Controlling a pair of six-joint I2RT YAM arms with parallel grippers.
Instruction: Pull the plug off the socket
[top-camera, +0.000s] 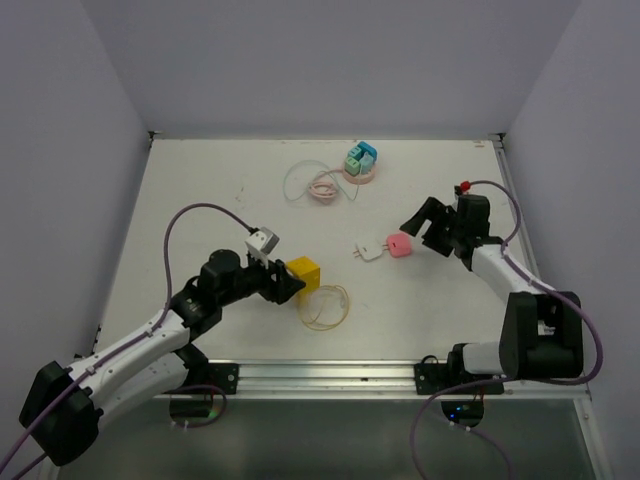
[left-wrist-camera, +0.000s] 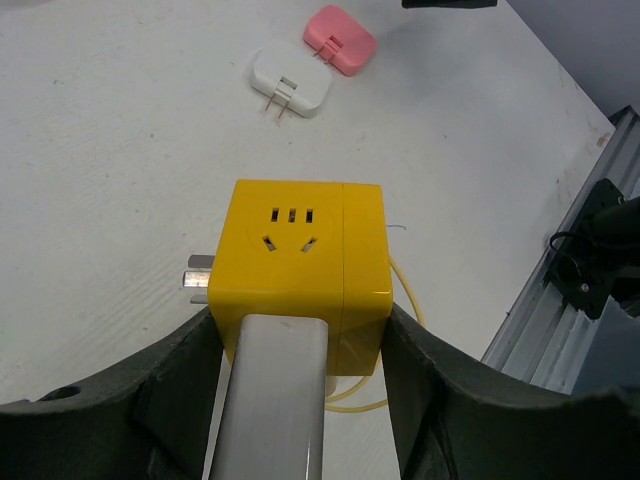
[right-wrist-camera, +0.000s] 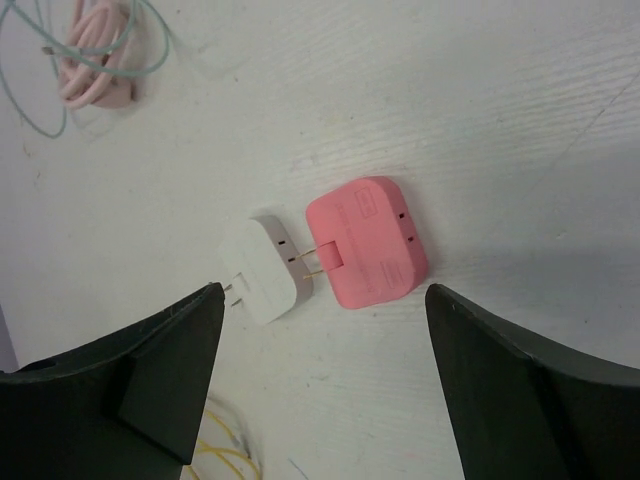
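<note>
My left gripper (top-camera: 285, 282) is shut on a yellow cube socket (top-camera: 304, 273) held above the table left of centre. In the left wrist view the fingers (left-wrist-camera: 170, 385) clamp the cube's (left-wrist-camera: 300, 250) two sides. A grey-white plug body (left-wrist-camera: 275, 390) sticks out of its near face between them, and metal prongs (left-wrist-camera: 198, 272) show on its left. A pink plug (top-camera: 400, 245) lies with its prongs towards a white adapter (top-camera: 371, 251) at the centre. My right gripper (top-camera: 425, 228) is open and empty just right of them; both lie between its fingers in the right wrist view (right-wrist-camera: 322, 300).
A loop of yellow cable (top-camera: 325, 305) lies beside the cube. A teal and green adapter (top-camera: 360, 158) on a pink base stands at the back, with coiled pink and green cables (top-camera: 320, 186) beside it. A metal rail (top-camera: 330, 375) runs along the near edge.
</note>
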